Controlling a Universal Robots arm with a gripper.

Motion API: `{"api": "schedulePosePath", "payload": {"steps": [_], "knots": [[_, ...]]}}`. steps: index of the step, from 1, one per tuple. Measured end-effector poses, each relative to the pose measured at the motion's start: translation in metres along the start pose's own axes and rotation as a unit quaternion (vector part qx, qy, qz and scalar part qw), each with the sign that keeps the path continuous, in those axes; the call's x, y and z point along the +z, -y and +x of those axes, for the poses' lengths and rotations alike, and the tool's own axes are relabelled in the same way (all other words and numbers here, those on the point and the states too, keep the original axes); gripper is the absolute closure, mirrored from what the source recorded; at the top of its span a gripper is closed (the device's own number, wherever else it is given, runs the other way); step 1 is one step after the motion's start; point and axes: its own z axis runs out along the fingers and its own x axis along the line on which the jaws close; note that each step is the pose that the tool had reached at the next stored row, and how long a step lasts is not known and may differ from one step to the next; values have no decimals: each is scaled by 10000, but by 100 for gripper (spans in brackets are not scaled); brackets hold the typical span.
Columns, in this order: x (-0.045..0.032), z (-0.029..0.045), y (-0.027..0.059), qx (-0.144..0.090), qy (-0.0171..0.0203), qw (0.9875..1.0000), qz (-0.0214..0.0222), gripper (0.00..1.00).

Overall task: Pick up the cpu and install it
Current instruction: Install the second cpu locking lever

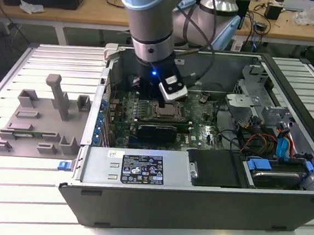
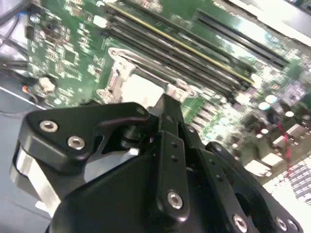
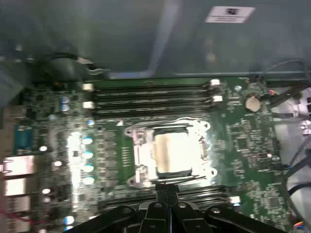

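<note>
The cpu [image 3: 172,153] is a shiny silver square lying flat inside the socket frame [image 3: 138,165] on the green motherboard. In the exterior view the cpu [image 1: 169,111] sits mid-board inside the open computer case, just under the arm's wrist. My gripper [image 3: 167,194] hovers close above the socket's near edge, its two black fingers pressed together with nothing between them. In the second wrist view the fingers [image 2: 167,145] cover part of the cpu [image 2: 141,92]. The gripper [image 1: 162,103] hangs low over the board.
Memory slots [image 3: 150,94] run along both sides of the socket. A long black card [image 1: 156,131] lies just in front of the socket. Cables and drive bays [image 1: 275,144] fill the case at the exterior view's right. A grey fixture tray [image 1: 41,118] stands outside the case at that view's left.
</note>
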Motion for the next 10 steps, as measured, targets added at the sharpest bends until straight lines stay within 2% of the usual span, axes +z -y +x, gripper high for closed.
{"api": "schedulePosePath", "payload": {"steps": [4, 5, 8, 9, 10], "knots": [[2, -12, -1, 2, -13, 10000, 4, 89], [4, -14, -1, 10, -51, 10000, 7, 89], [10, -40, -3, 57, -307, 9995, 36, 89], [11, -41, -3, 65, -356, 9993, 40, 89], [10, -41, -3, 67, -363, 9993, 42, 89]]}}
